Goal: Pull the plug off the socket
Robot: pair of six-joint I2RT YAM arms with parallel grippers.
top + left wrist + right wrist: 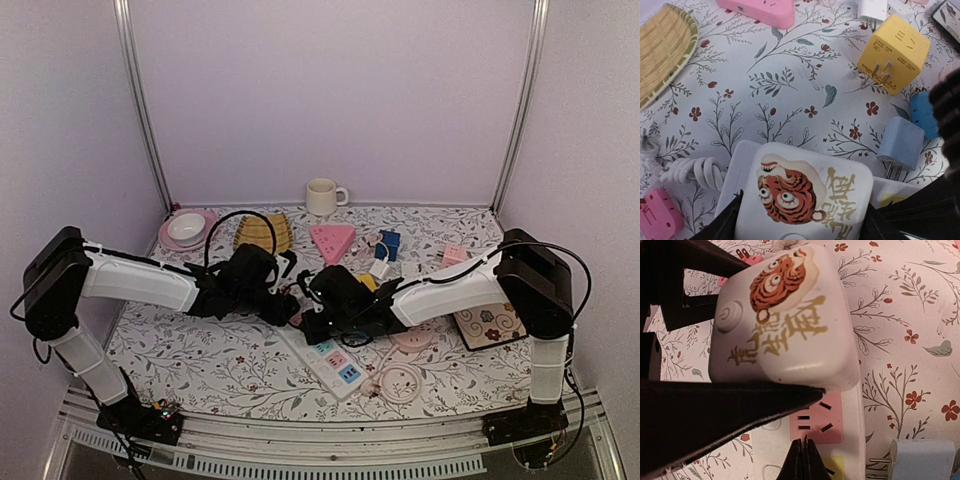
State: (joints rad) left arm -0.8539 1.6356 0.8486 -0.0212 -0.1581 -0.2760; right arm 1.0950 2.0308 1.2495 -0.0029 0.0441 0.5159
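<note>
A white plug with a tiger picture (810,190) sits on the end of a white power strip (737,165); its prongs are hidden. My left gripper (801,219) is shut on the plug, with a black finger on each side. In the right wrist view the plug (785,315) lies above the strip's pink socket (817,420). My right gripper (805,442) is shut with nothing between its fingers, its tips on the strip (852,440) just below that socket. In the top view both grippers, left (283,300) and right (318,322), meet at the strip's (335,362) far end.
A yellow cube adapter (895,52), a light blue adapter (900,145) and a white coiled cable (692,172) lie close by. A pink triangular socket (332,242), bamboo tray (262,233), mug (322,196), pink plate with bowl (187,230) and pink coiled cable (400,378) surround them.
</note>
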